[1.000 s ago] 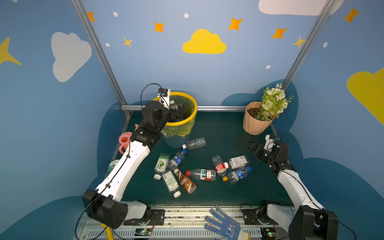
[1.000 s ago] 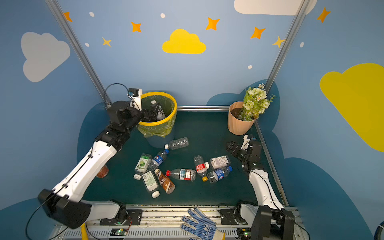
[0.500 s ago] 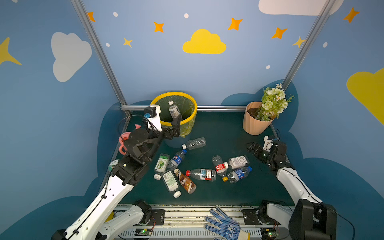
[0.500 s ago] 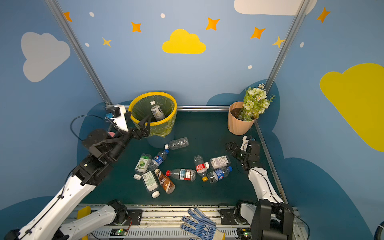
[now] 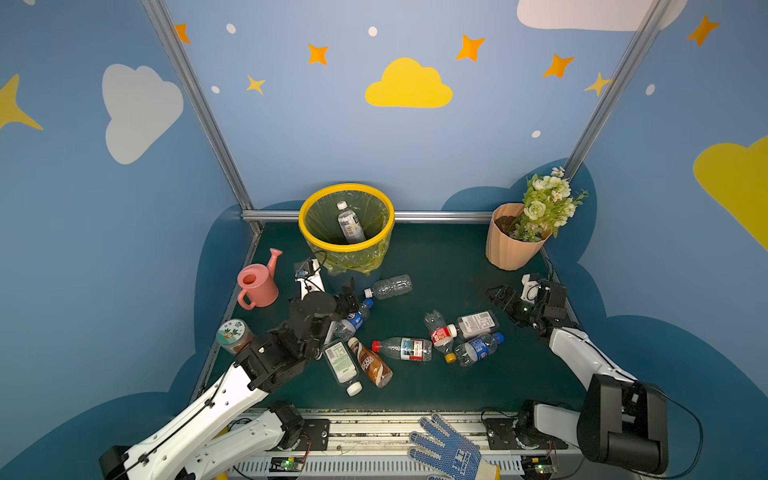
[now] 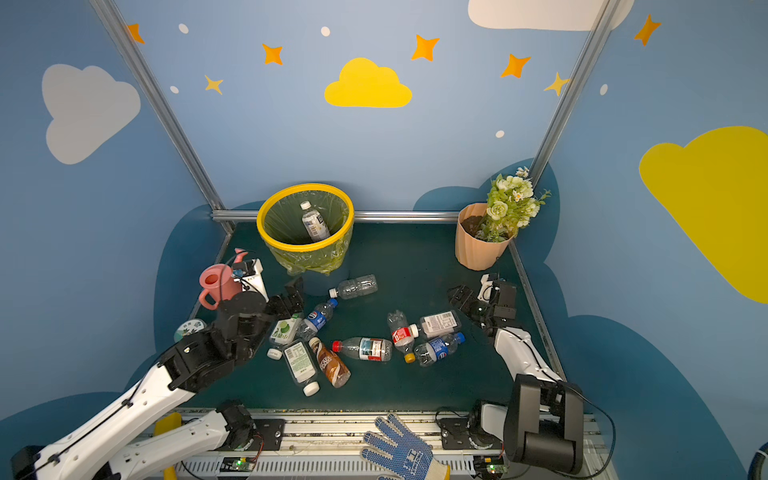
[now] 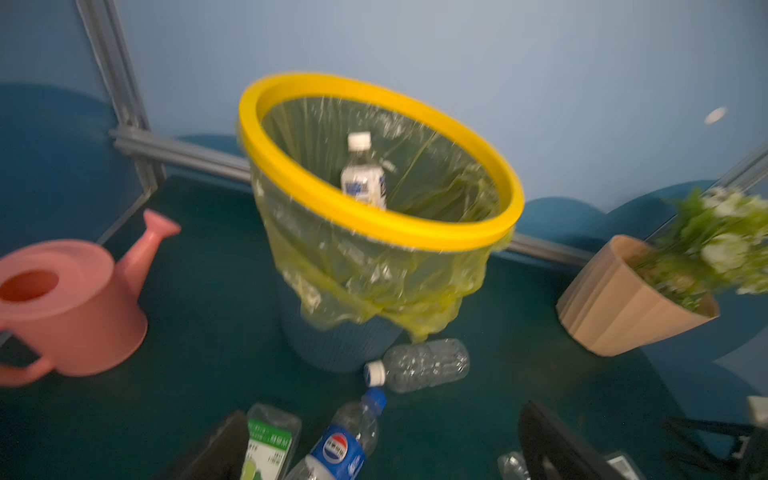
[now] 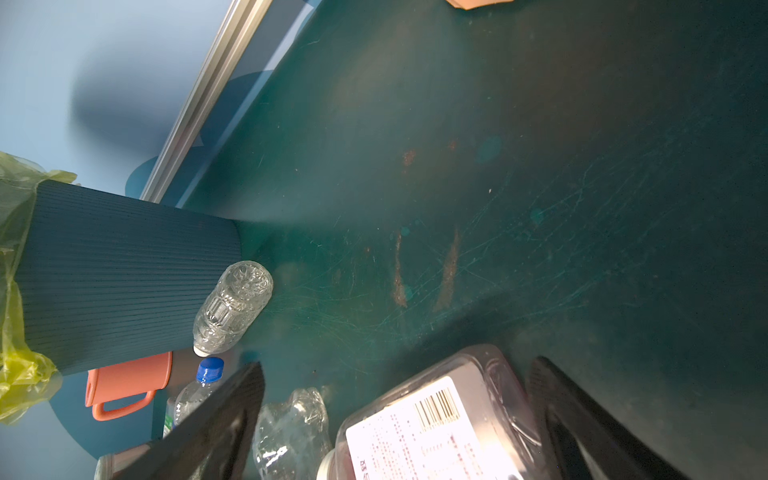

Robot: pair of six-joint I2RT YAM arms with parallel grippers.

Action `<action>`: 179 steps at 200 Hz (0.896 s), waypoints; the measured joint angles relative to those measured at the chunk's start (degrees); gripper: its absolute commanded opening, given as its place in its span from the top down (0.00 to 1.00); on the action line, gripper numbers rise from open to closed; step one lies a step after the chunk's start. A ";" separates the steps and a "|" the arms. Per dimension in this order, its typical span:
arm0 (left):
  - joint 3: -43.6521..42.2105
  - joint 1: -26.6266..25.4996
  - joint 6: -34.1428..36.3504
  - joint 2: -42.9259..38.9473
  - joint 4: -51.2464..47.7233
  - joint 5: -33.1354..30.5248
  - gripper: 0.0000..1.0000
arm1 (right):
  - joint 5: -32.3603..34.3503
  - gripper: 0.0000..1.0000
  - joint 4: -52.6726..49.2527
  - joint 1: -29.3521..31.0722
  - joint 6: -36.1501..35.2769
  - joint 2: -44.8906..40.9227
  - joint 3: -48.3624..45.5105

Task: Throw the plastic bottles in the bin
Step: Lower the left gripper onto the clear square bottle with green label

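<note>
Left claw (image 5: pixel 348 296), open, over bottles (image 5: pixel 354 321) on bench (image 5: pixel 436 257); right claw (image 5: pixel 500 298), open, near flat bottle (image 5: pixel 476 324); 1 bottle (image 5: pixel 350 224) in bin (image 5: pixel 316 237).

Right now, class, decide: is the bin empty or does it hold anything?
Not empty. One white-capped bottle stands tilted inside the bin, seen in both top views.

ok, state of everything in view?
bin: upright, lined
bottle in the bin: leaning, cap on
bottles on the table: all lying down
left end effector: open, empty
right end effector: open, empty
watering can: upright
flower pot: upright
jar: upright, lid on
</note>
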 measured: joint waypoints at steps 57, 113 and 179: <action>-7.04 -7.02 -22.91 2.38 -15.21 -2.16 0.00 | 0.74 0.04 -0.11 0.00 -2.16 0.00 0.28; -17.84 -7.50 -36.24 2.84 -15.85 2.95 0.00 | 1.57 0.04 -0.44 0.00 -3.52 0.00 0.55; -25.97 -3.93 -38.91 4.70 -7.56 11.28 0.02 | 1.49 0.04 -0.46 0.00 -3.63 0.39 0.55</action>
